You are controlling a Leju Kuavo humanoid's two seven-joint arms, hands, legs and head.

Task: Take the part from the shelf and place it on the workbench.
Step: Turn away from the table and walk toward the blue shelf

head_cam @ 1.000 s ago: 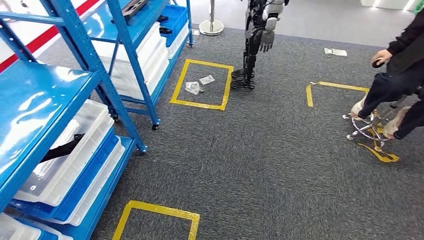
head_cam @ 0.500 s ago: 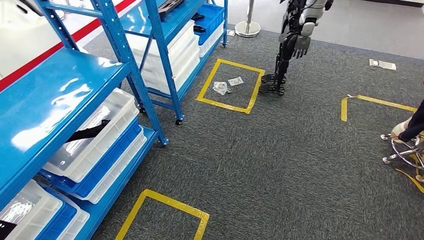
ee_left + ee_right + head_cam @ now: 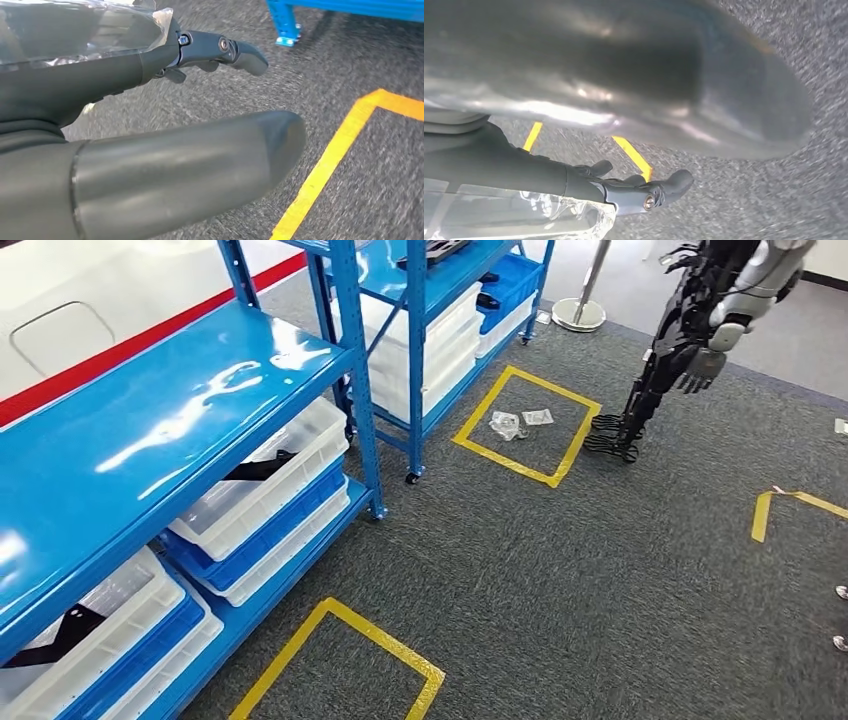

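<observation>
Left hand (image 3: pixel 150 100) and right hand (image 3: pixel 589 125) are both open and empty. Blue shelf (image 3: pixel 150 430) stands nearby.

Near shelf (image 3: pixel 150 430) cut by left edge; second robot (image 3: pixel 700 330) cropped at top (head unseen); carpet (image 3: pixel 774 200) motion-blurred.

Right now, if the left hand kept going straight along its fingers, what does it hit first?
Probably the grey carpet. The left hand points out over the floor, towards the shelf foot, with nothing between. Depth is unclear, so it may stop short of the foot.
</observation>
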